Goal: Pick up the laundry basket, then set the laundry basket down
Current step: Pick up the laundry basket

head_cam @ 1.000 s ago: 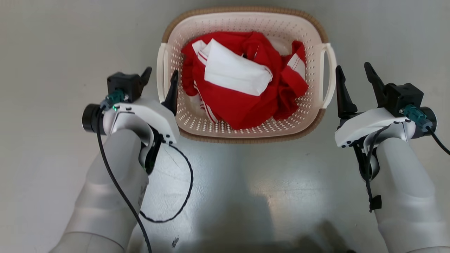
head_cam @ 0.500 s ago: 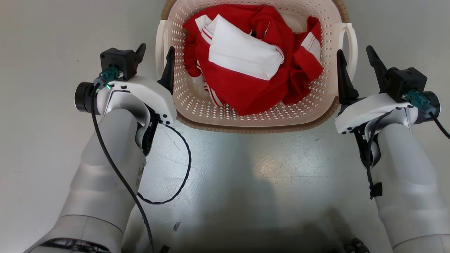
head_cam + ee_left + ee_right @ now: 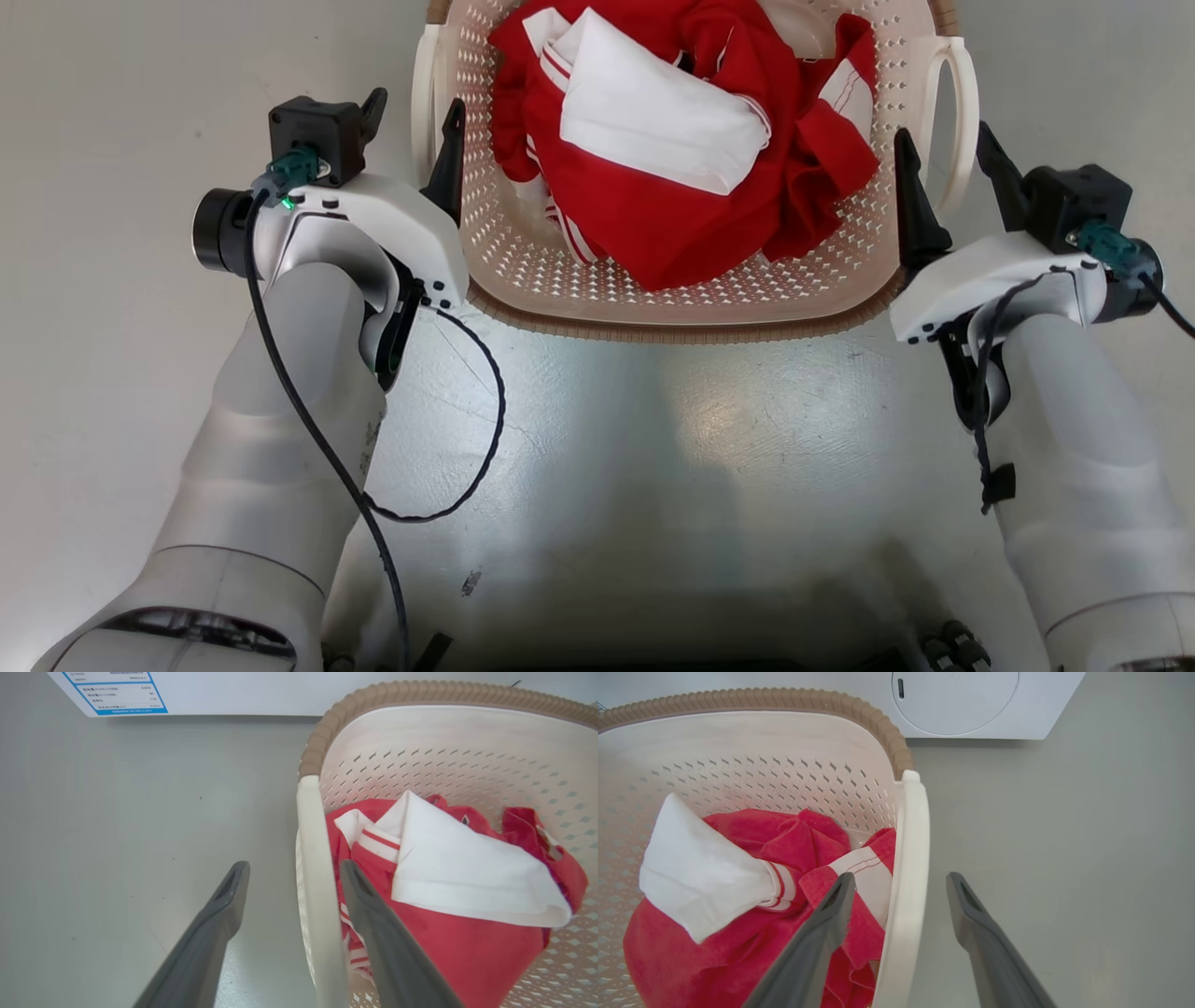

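Observation:
The laundry basket [image 3: 672, 325] is cream and perforated with a brown woven-look rim, and its far part is cut off by the top of the head view. A red and white garment [image 3: 672, 159] lies inside. My left gripper [image 3: 415, 105] is open, with the left loop handle [image 3: 422, 103] between its fingers: one finger is outside, the other inside the basket [image 3: 420, 751]. My right gripper [image 3: 943, 138] is open and straddles the right loop handle [image 3: 963, 112] the same way. In the wrist views each handle [image 3: 314, 858] [image 3: 910, 858] stands between the spread gripper [image 3: 294, 865] [image 3: 901, 877] fingers without being clamped.
The basket stands on a grey glossy floor [image 3: 709, 448]. A white washing machine [image 3: 962, 700] with a round door is just beyond it, and its labelled front [image 3: 117, 690] appears past the left handle. A black cable [image 3: 485, 439] loops off my left arm.
The head camera has shifted, so the basket looks larger and higher in view. My right gripper was just outside the right handle and now has it between its fingers. Both grippers stay open.

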Controlling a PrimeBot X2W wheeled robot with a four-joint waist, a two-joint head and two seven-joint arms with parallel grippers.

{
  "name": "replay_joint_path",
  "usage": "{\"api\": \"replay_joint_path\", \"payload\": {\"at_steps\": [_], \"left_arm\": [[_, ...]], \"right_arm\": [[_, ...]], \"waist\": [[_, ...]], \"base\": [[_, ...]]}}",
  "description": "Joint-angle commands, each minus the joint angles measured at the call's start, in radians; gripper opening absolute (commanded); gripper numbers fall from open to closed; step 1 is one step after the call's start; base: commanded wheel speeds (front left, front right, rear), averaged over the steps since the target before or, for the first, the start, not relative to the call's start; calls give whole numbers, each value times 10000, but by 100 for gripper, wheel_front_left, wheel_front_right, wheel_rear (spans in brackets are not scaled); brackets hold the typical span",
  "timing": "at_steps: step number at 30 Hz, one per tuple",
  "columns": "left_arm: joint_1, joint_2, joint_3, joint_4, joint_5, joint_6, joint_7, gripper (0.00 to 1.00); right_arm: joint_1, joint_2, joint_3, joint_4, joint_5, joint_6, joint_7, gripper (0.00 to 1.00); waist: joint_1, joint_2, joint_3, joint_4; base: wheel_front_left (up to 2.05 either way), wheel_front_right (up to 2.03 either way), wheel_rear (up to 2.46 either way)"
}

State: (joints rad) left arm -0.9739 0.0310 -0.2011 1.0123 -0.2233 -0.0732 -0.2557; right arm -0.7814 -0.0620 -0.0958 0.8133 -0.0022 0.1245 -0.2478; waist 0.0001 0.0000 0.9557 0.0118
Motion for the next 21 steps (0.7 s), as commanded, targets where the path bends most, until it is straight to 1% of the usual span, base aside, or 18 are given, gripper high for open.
{"api": "replay_joint_path", "payload": {"at_steps": [1,4,8,12,21], "left_arm": [[86,241,114,-18,114,80,-61,100],[-15,240,58,163,165,63,-61,100],[-237,238,-56,619,224,37,-61,100],[-541,233,-212,1214,268,-5,-42,100],[-1113,205,-620,2174,251,-5,424,100]], "right_arm": [[114,118,199,13,117,62,-139,100],[-56,118,320,402,272,62,-140,100],[-375,118,461,1111,631,62,-140,100],[-740,118,561,1716,725,62,-140,100],[-1314,118,701,2657,853,62,-140,100]], "waist": [[-1,0,29,7],[-1,0,46,12],[-1,0,17,-6],[-1,0,-25,-38],[-1,0,-82,-85]], "base": [[0,0,0],[0,0,0],[0,0,0],[0,0,0],[0,0,0]]}}
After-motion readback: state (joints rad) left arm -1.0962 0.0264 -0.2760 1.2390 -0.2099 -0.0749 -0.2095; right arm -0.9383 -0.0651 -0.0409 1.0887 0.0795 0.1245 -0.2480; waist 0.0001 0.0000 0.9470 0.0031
